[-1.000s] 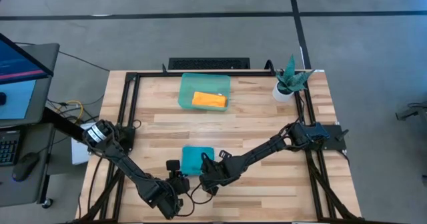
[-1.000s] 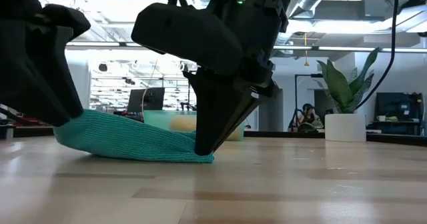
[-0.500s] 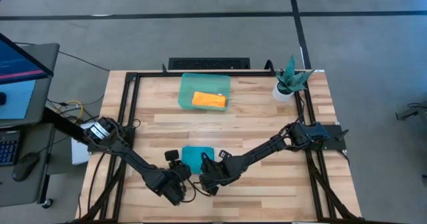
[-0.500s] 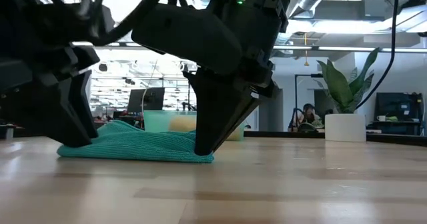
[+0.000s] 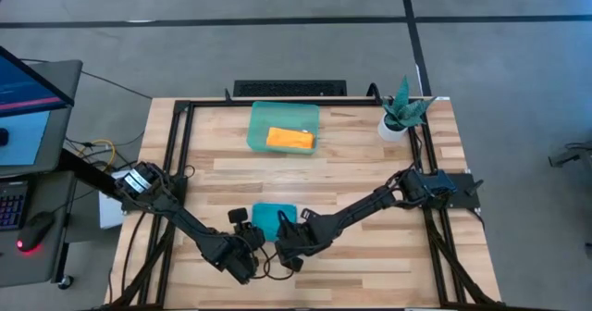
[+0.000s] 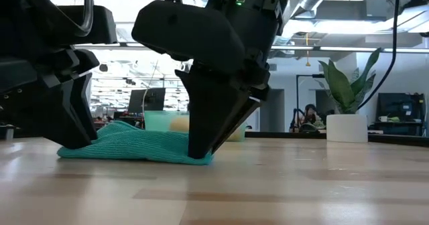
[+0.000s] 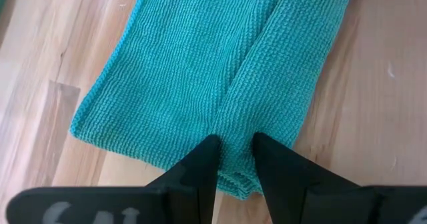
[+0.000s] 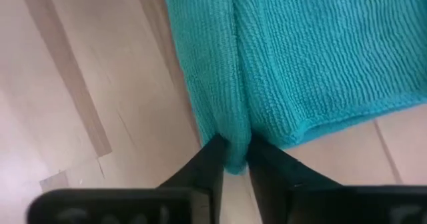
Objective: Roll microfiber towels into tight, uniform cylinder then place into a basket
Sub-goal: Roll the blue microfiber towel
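The teal towel (image 5: 274, 216) lies flat on the table's near middle, with a folded-over strip along its near edge (image 7: 280, 71). My left gripper (image 5: 248, 242) is shut on that strip's left end, and my right gripper (image 5: 285, 239) is opening around its right end. In the low view the towel (image 6: 137, 143) lies between the left gripper (image 6: 75, 134) and the right gripper (image 6: 200, 151). The orange towel (image 5: 290, 139) lies rolled inside the pale-green basket (image 5: 261, 117) at the far middle. My left gripper pinches the left end of the towel's folded near strip (image 7: 235, 159) between its two fingers (image 7: 200, 167), several layers thick. The fingers slant down from the near left. The towel lies slack on the table. My right gripper is letting go of the right end of the same folded strip (image 8: 233, 141) between its two fingers (image 8: 208, 163), at the towel's near right corner. The fingers slant down from the right. The towel rests on the table there.
A small white pot with a green plant (image 5: 399, 115) stands at the far right corner. Black frame rails (image 5: 176, 154) run along the table's left, right and far sides. Bare wood lies between the towel and the basket.
My left gripper has gone from the near edge toward the teal towel and come down on its near left end. The towel's left end, raised a second ago, has sunk flat onto the table. My right gripper has stayed on the right end.
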